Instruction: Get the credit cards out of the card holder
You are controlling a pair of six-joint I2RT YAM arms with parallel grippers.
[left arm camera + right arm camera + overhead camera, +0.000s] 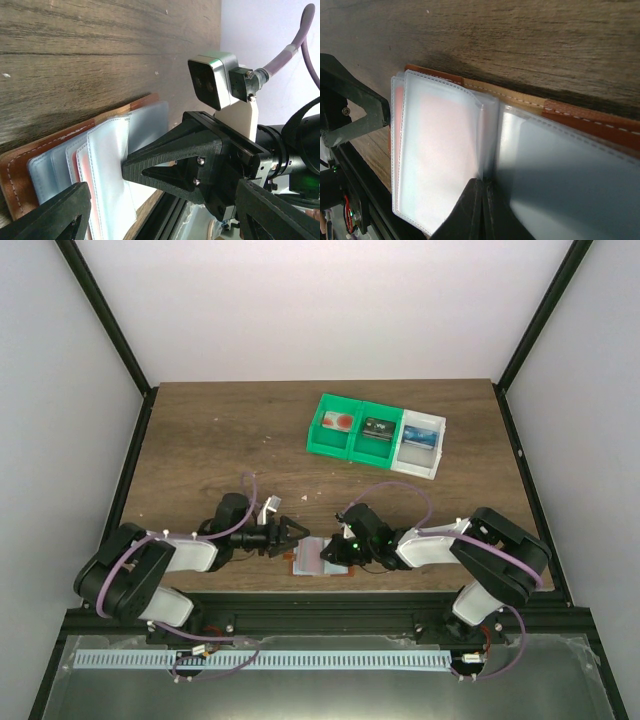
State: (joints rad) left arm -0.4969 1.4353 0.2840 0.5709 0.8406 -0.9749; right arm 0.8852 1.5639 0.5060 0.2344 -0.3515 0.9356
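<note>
The holder (316, 562) lies open on the table (220, 430) at the near edge, between the two arms, with its clear sleeves (440, 145) fanned up. The right gripper (335, 548) is closed to a point and set on the seam where the sleeves meet the spine. This looks meant to pin the holder flat so a pull on a card won't drag it along, though I cannot tell whether it nips any plastic. A pinkish card (442, 125) seems to sit in the top sleeve. The left gripper (296, 536) has its jaws spread wide and empty, just beside the holder's left edge and facing the fanned sleeves — likely lined up to reach in. Both arms are folded low, forearms near level, wrists turned inward toward each other. Far back, the bins (330, 448) hold other cards (340, 422).
</note>
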